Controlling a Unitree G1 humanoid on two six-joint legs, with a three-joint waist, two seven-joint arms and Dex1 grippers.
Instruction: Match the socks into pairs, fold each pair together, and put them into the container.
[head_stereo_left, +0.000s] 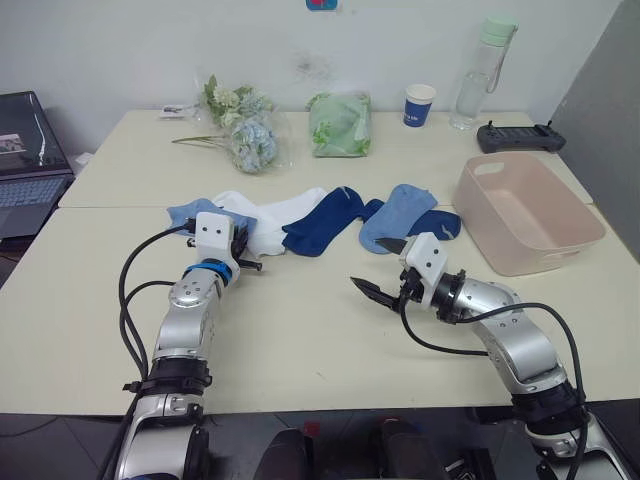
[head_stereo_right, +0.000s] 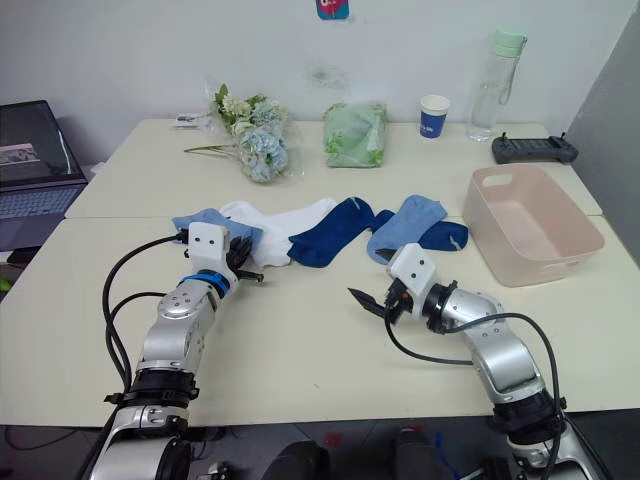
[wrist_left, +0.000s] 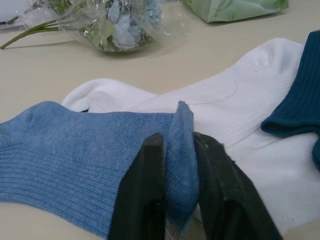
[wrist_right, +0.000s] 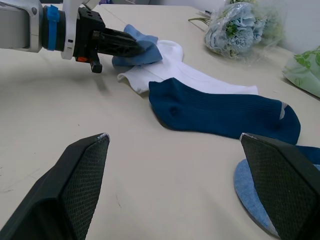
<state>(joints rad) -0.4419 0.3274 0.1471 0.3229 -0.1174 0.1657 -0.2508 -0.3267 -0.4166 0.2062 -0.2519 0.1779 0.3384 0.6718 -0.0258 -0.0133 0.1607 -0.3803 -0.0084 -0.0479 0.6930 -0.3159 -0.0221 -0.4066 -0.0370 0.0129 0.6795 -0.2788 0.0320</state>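
Several socks lie in a row across the table's middle: a light blue sock (head_stereo_left: 188, 212) at the left, two overlapping white socks (head_stereo_left: 278, 212), a dark navy sock (head_stereo_left: 325, 222), a second light blue sock (head_stereo_left: 398, 214) and another navy sock (head_stereo_left: 441, 223). My left gripper (head_stereo_left: 244, 242) is shut on the left light blue sock (wrist_left: 75, 155), pinching a raised fold of its edge between the fingers (wrist_left: 145, 200). My right gripper (head_stereo_left: 372, 265) hovers open over bare table in front of the navy sock (wrist_right: 220, 112), holding nothing. The pale pink container (head_stereo_left: 535, 258) stands at the right.
Along the table's far side sit a wrapped flower bouquet (head_stereo_left: 245, 128), a pale green bag (head_stereo_left: 340, 124), a blue-and-white paper cup (head_stereo_left: 420, 104), a water bottle (head_stereo_left: 482, 72) and a black controller (head_stereo_left: 520, 136). A laptop (head_stereo_left: 25, 165) is at the far left.
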